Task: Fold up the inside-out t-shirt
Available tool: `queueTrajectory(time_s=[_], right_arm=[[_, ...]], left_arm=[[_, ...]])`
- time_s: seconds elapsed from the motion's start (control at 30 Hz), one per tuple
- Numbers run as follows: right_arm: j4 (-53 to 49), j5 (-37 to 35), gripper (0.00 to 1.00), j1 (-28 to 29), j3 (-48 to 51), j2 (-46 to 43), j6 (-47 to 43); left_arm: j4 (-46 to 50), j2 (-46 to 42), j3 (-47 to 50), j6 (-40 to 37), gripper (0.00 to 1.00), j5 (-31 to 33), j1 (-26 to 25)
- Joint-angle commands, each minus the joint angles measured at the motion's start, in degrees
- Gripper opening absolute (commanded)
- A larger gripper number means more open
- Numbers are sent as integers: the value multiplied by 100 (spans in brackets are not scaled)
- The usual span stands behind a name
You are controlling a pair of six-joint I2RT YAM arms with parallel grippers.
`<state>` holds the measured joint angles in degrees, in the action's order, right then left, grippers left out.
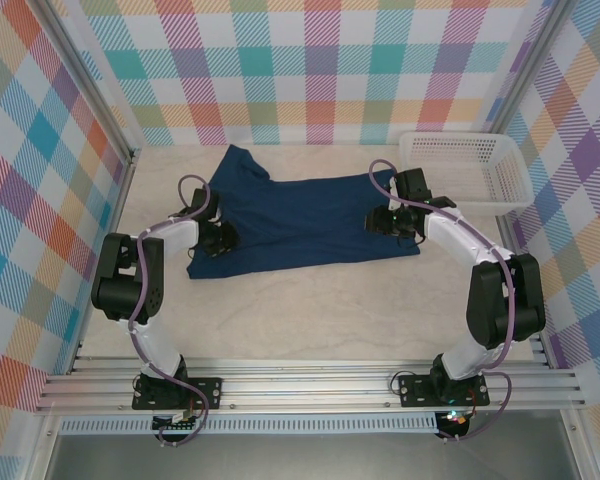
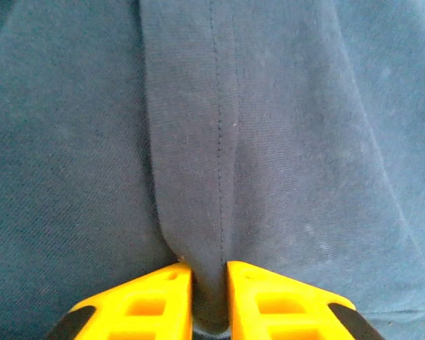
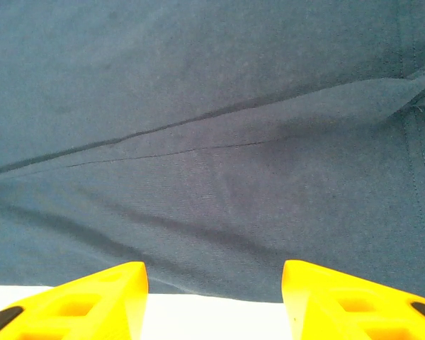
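Left claw [image 2: 209, 283]: I hold it clamped on a raised seam ridge of the t-shirt [image 1: 300, 220]. Right claw [image 3: 212, 283]: fingers spread, gripping nothing, poised at the shirt's edge. By size: the table [image 1: 310, 320] bears the shirt, spread flat across its middle. A white basket [image 1: 470, 165] stands apart, far right. Judgement: I pinch one end to lift and fold; the other end is not yet gripped.

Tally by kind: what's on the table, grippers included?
T-shirt: 1
Basket: 1
Grippers: 2, left gripper and right gripper
Total: 4
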<state>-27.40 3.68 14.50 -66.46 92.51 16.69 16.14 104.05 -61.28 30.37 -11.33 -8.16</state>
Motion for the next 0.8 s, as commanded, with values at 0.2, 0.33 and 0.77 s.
queueTrajectory(time_s=[0.2, 0.33, 0.77], right_arm=[[41, -7, 53, 0, 10, -124, -4], [11, -38, 53, 0, 10, -137, -8], [-56, -184, 54, 0, -26, -172, -87]], left_arm=[[317, -18, -536, -125, 6, 96, -28], [398, -44, -771, -139, 3, 105, -56], [277, 1559, -2875, -84, 6, -132, -264]])
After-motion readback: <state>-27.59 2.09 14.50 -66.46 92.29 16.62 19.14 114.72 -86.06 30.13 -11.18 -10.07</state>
